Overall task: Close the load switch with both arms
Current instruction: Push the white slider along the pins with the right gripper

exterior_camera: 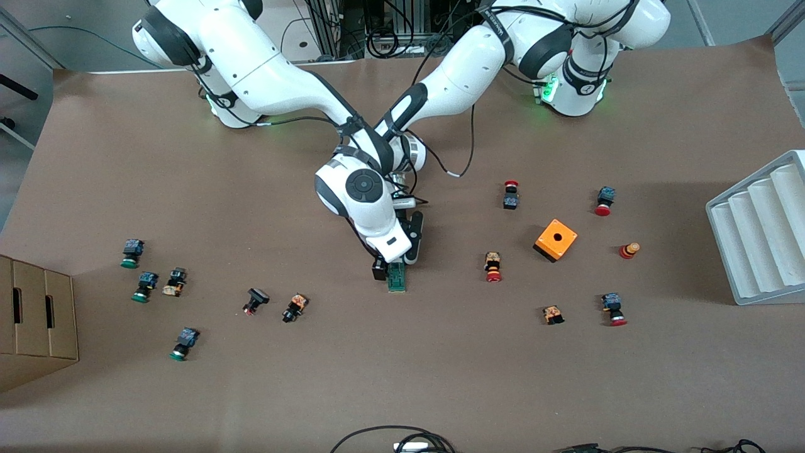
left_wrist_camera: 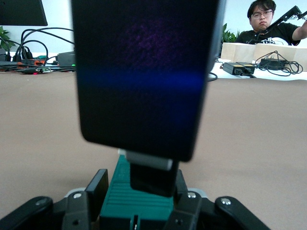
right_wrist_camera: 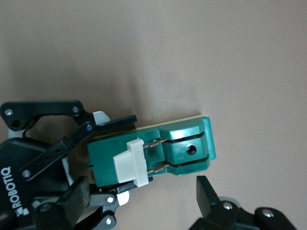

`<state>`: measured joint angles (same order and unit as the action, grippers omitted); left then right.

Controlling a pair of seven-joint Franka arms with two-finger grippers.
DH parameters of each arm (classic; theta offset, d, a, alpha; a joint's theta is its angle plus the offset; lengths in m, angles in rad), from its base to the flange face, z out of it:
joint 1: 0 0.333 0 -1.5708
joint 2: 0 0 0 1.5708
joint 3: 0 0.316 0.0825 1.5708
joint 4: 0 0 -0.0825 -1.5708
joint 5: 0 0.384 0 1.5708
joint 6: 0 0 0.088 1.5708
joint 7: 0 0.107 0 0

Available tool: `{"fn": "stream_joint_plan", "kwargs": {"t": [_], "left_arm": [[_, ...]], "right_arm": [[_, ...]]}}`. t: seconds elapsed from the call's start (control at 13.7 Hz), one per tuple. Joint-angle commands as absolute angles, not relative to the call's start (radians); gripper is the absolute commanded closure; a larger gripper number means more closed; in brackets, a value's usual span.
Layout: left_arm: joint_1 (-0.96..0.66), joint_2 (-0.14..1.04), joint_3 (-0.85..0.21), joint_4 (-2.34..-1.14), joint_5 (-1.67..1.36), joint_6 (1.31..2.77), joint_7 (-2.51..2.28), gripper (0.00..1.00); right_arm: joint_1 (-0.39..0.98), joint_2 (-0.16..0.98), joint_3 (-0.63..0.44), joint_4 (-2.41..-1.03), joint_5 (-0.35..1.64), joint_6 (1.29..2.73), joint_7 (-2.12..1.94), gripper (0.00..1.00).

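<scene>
The load switch is a narrow dark-green block lying mid-table. It shows in the right wrist view with its white piece raised over two copper wires. My left gripper is shut on the switch's end nearest the arms' bases. Its fingers clamp both sides of the green body. My right gripper hangs just over the switch with its jaws wide open. One of the left gripper's dark fingers stands against the white piece.
Several push buttons lie scattered toward both ends of the table. An orange box with a hole sits toward the left arm's end, with a white ribbed tray at that edge. A cardboard box stands at the right arm's end.
</scene>
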<state>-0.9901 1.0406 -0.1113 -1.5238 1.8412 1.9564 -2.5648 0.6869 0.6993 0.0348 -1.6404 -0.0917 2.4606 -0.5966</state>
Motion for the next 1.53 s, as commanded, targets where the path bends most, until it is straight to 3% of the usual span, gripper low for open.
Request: {"fn": "stream_joint_plan", "kwargs": {"t": [0.0,1.46], "left_arm": [[-0.999,1.042,-0.106,-1.526,1.853,1.944,-2.585,0.38],[-0.999,1.039,-0.106,-1.531,1.855,1.944,-2.585,0.38]], "right_arm": [[0.699,0.721,0.023,-1.615,-0.110,2.477,-0.578,0.01],[0.726,0.767,-0.012,-1.574,-0.103,2.520,-0.578,0.04]]}}
